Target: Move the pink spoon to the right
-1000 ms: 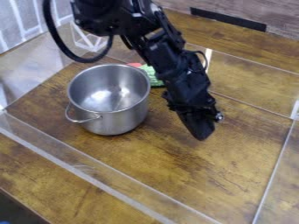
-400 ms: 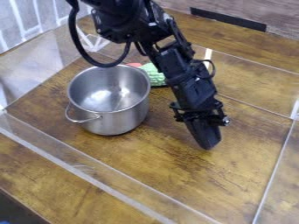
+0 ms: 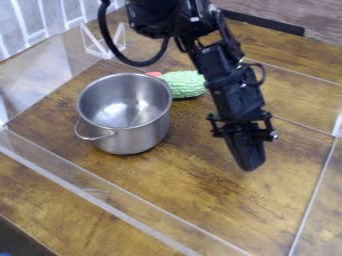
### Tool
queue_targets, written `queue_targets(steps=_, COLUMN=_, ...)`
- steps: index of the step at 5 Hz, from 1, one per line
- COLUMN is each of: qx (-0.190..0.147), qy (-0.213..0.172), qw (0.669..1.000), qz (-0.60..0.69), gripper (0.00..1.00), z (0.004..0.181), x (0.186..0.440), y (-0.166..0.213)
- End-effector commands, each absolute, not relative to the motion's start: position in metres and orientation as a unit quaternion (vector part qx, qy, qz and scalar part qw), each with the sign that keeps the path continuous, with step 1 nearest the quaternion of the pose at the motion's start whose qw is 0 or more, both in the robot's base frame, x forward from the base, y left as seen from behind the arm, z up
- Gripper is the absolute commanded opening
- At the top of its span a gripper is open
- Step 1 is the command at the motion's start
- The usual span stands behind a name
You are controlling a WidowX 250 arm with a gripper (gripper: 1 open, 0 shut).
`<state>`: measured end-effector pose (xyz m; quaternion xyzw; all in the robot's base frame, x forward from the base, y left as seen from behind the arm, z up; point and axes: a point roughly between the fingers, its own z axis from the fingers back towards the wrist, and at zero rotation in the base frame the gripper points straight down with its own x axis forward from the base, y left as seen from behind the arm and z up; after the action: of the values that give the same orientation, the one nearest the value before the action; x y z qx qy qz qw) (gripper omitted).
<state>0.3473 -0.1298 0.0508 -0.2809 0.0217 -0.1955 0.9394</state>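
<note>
The steel pot [image 3: 124,110] stands upright on the wooden surface [image 3: 174,195], its open mouth showing a bare shiny inside and a small handle sticking out at its lower left. Just behind the pot's right rim lies a green bumpy vegetable toy [image 3: 183,85], close to the pot, with a bit of red showing at the toy's left end beside the rim; whether that red is part of the spoon cannot be told. To the right of the pot the black arm [image 3: 221,70] slants down from the top of the view, passing in front of the toy's right end. The gripper [image 3: 251,152] is at the arm's low end, well to the right of the pot and tilted steeply down toward the surface, its dark tip close above the wood. Its jaws are pressed together into a narrow point. The spoon itself cannot be made out anywhere near the pot, and nothing pink shows at the gripper's tip, so whether it is pinched there cannot be told. Clear low walls [image 3: 80,175] ring the surface around the pot.
</note>
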Motion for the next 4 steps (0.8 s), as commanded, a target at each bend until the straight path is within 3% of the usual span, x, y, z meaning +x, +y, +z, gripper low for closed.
queue_targets(steps=1, qx=-0.275, qy=0.010, qw=0.935, qz=-0.225, gripper=0.00, z=0.090, x=0.346, y=-0.132)
queue_targets(steps=2, qx=-0.274, qy=0.018, qw=0.933, qz=-0.233, gripper=0.00, z=0.109, x=0.341, y=-0.128)
queue_targets(steps=4, qx=-0.280, qy=0.040, qw=0.922, qz=-0.265, gripper=0.00, z=0.120, x=0.335, y=-0.119)
